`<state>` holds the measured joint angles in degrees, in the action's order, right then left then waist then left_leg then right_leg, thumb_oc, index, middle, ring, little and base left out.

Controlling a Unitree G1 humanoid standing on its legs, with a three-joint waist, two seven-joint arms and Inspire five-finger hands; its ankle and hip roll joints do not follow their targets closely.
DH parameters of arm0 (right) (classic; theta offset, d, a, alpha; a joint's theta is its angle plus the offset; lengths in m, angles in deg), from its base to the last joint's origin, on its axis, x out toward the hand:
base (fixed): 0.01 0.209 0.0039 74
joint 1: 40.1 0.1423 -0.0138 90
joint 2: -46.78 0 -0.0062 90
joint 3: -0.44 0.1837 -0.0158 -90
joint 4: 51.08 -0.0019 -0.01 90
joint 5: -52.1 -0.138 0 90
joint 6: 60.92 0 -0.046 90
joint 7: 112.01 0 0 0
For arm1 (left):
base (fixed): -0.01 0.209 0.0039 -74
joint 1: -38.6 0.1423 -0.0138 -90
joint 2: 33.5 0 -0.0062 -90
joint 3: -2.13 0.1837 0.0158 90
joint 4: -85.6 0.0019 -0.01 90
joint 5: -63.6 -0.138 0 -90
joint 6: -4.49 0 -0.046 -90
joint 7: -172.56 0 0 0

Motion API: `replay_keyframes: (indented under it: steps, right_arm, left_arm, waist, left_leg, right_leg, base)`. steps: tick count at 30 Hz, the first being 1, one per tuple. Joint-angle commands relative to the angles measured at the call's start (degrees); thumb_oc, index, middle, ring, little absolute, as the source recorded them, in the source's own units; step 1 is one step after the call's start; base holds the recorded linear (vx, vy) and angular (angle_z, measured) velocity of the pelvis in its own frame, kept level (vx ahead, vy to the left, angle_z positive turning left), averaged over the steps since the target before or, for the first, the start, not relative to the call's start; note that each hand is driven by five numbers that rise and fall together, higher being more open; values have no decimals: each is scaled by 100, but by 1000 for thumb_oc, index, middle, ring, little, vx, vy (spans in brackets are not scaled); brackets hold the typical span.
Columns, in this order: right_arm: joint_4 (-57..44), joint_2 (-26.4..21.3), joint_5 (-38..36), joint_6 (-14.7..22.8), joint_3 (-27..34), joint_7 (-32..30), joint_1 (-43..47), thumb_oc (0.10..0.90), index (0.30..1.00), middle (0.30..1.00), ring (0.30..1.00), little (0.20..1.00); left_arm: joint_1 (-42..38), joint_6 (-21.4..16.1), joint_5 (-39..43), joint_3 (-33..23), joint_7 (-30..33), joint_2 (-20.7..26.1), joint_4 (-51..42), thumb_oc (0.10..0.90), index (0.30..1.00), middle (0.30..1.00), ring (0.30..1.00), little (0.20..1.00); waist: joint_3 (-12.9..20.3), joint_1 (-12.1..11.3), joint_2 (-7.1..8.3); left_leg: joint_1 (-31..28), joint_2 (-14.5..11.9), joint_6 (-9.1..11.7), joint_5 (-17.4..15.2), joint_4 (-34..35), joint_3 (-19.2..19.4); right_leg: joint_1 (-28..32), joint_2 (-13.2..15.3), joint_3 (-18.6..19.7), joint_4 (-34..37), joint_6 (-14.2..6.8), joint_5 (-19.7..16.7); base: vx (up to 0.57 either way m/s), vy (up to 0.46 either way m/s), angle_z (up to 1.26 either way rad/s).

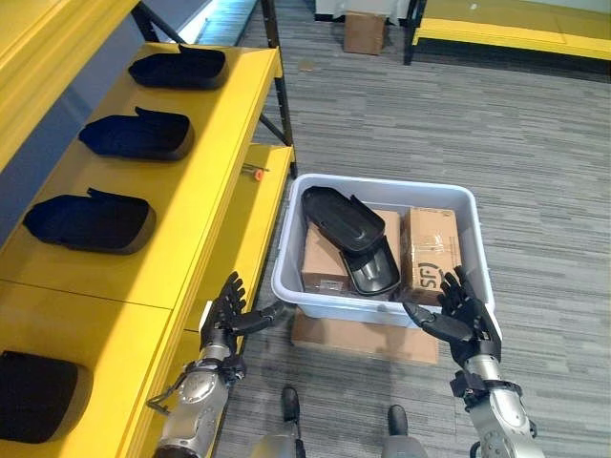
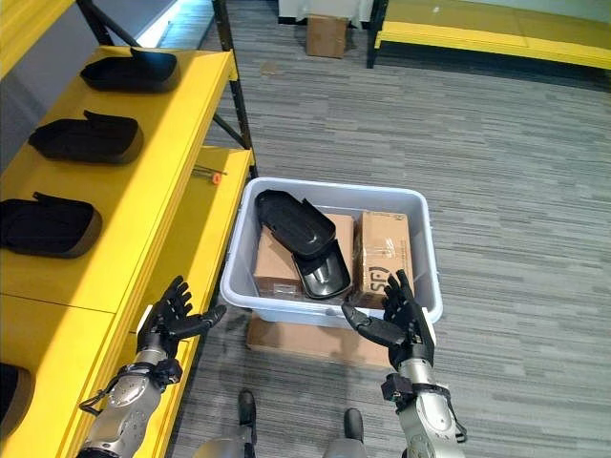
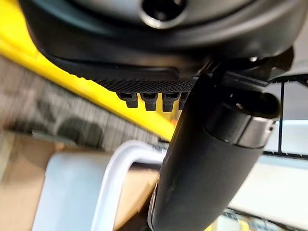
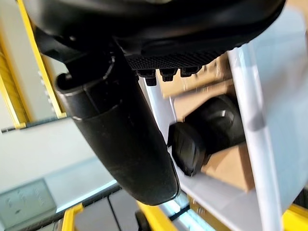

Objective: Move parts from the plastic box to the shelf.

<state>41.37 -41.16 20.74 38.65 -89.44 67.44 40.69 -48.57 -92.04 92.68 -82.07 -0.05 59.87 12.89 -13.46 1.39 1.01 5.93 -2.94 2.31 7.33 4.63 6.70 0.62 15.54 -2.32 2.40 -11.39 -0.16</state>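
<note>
The left hand [image 1: 227, 310] hangs with its fingers spread and straight, thumb reaching toward the near left corner of the grey plastic box [image 1: 382, 315], close to the rim; whether it touches cannot be told. The right hand [image 1: 462, 315] is spread the same way at the box's near right corner, thumb pointing inward just beside the near wall, holding nothing. The box sits on a flat piece of cardboard [image 1: 358, 339] on the grey carpet [image 1: 458, 124]. Inside it, two black moulded parts [image 1: 348, 234] lie stacked across a brown carton [image 1: 325, 258], the upper part tilted toward the far left corner, and a second carton [image 1: 431, 248] stands beside them on the right. To the left is the yellow shelf [image 1: 205, 181], carrying a row of black parts [image 1: 136, 135] of the same kind, spaced apart along its upper level. A small orange item [image 1: 257, 174] lies on the lower level near the black upright. A cardboard box [image 1: 364, 31] stands far off on the carpet.
</note>
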Motion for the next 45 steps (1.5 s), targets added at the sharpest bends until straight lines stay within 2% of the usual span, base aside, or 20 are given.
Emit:
replay_keyframes:
  steps: [1,7,9,12,14,15,17,18,19,21,25,28,29,34,38,39,45]
  right_arm:
    - [-651,-382,324,505,438,-48,112,900,1000,1000,1000,1000]
    - [-571,-707,1233,450,548,-310,289,900,1000,1000,1000,1000]
    - [-440,-1080,1822,493,721,-549,546,900,1000,1000,1000,1000]
    - [62,-1572,2499,358,736,-863,995,900,1000,1000,1000,1000]
    - [371,-1890,2774,295,653,-991,1360,900,1000,1000,1000,1000]
    - [405,-1901,2775,310,634,-1001,1396,900,1000,1000,1000,1000]
    - [792,-2425,3330,124,298,-1044,1999,900,1000,1000,1000,1000]
    - [835,-2437,3331,137,260,-1054,2054,900,1000,1000,1000,1000]
    - [927,-2654,3547,60,124,-1070,2277,900,1000,1000,1000,1000]
    - [1248,-2896,3655,-28,-282,-1046,2942,900,1000,1000,1000,1000]
    - [1519,-3531,4369,-163,-975,-959,3869,900,1000,1000,1000,1000]
    - [1870,-3793,4543,-280,-1523,-930,4633,900,1000,1000,1000,1000]
    - [1900,-3792,4539,-275,-1564,-938,4684,900,1000,1000,1000,1000]
    - [2323,-4010,4871,-411,-2511,-765,5898,900,1000,1000,1000,1000]
    - [2600,-3980,4982,-463,-2998,-660,6452,900,1000,1000,1000,1000]
    - [2805,-3968,5023,-471,-3290,-625,6750,900,1000,1000,1000,1000]
    - [3156,-3891,5165,-542,-3857,-539,7417,900,1000,1000,1000,1000]
  left_arm:
    - [8,-502,21,-229,-6,23,-516,900,1000,1000,1000,1000]
    - [83,-461,-54,-271,-33,75,-551,900,1000,1000,1000,1000]
    - [83,-448,-120,-279,-72,118,-566,900,1000,1000,1000,1000]
    - [47,-437,-133,-235,-139,186,-571,900,1000,1000,1000,1000]
    - [33,-428,-108,-185,-166,208,-552,900,1000,1000,1000,1000]
    - [24,-429,-108,-195,-166,200,-549,900,1000,1000,1000,1000]
    - [10,-433,-66,-124,-219,269,-535,900,1000,1000,1000,1000]
    - [4,-433,-66,-145,-220,257,-533,900,1000,1000,1000,1000]
    - [12,-428,-48,-92,-244,292,-563,900,1000,1000,1000,1000]
    - [25,-419,7,-39,-259,299,-601,900,1000,1000,1000,1000]
    - [36,-407,44,104,-328,369,-716,900,1000,1000,1000,1000]
    - [8,-396,82,169,-336,418,-713,900,1000,1000,1000,1000]
    - [3,-396,83,155,-336,406,-711,900,1000,1000,1000,1000]
    - [-135,-399,134,240,-280,485,-746,900,1000,1000,1000,1000]
    - [-199,-415,161,276,-249,500,-740,900,1000,1000,1000,1000]
    - [-244,-431,181,281,-231,488,-744,900,1000,1000,1000,1000]
    - [-312,-465,243,291,-168,529,-741,900,1000,1000,1000,1000]
  waist:
    - [495,125,18]
    - [514,70,98]
    - [529,25,134]
    - [530,-75,170]
    - [504,-135,188]
    - [493,-121,179]
    - [427,-230,215]
    - [416,-210,204]
    - [389,-266,228]
    - [277,-362,235]
    - [102,-531,285]
    - [-19,-626,293]
    - [-26,-612,285]
    - [-263,-771,297]
    - [-348,-839,290]
    - [-405,-873,277]
    - [-577,-1002,285]
  left_leg:
    - [589,-797,213,-462,-1074,-100]
    - [580,-835,220,-453,-985,-110]
    - [612,-871,242,-408,-918,-152]
    - [652,-903,275,-328,-840,-224]
    - [678,-916,284,-293,-804,-273]
    - [679,-918,285,-291,-803,-280]
    - [729,-938,299,-260,-779,-334]
    - [731,-942,301,-260,-779,-336]
    - [754,-947,306,-244,-780,-358]
    - [812,-967,308,-236,-782,-414]
    - [974,-958,303,-213,-803,-526]
    - [1097,-940,302,-197,-833,-590]
    - [1101,-940,301,-198,-837,-589]
    - [1342,-883,283,-175,-893,-693]
    - [1471,-841,278,-174,-947,-747]
    - [1540,-823,277,-173,-975,-776]
    - [1803,-769,264,-221,-1153,-886]
  right_leg:
    - [-14,133,-80,-577,65,101]
    - [-25,94,-145,-474,36,42]
    - [-29,44,-214,-443,44,74]
    - [-12,-12,-302,-418,51,118]
    - [-4,-44,-346,-418,62,144]
    - [-3,-47,-351,-421,63,145]
    - [-42,-97,-385,-419,82,193]
    - [-44,-102,-386,-423,84,195]
    - [-57,-118,-402,-432,94,214]
    - [-95,-149,-448,-472,115,265]
    - [-188,-158,-501,-551,133,283]
    - [-281,-151,-540,-607,141,295]
    - [-285,-150,-538,-610,140,295]
    - [-454,-142,-598,-673,163,307]
    - [-501,-131,-645,-690,171,306]
    - [-531,-126,-668,-690,175,298]
    - [-624,-118,-725,-745,190,316]
  base:
    - [29,8,-8]
    - [28,-8,-1]
    - [26,-50,13]
    - [16,-46,15]
    - [-2,-27,10]
    - [-15,-17,17]
    - [-29,-19,11]
    - [0,0,0]
    - [-17,-28,-4]
    - [-23,-31,7]
    - [-26,-21,11]
    - [-25,-5,13]
    - [-36,-8,11]
    - [-28,-4,10]
    - [-20,3,8]
    - [-23,6,11]
    - [-19,-8,11]
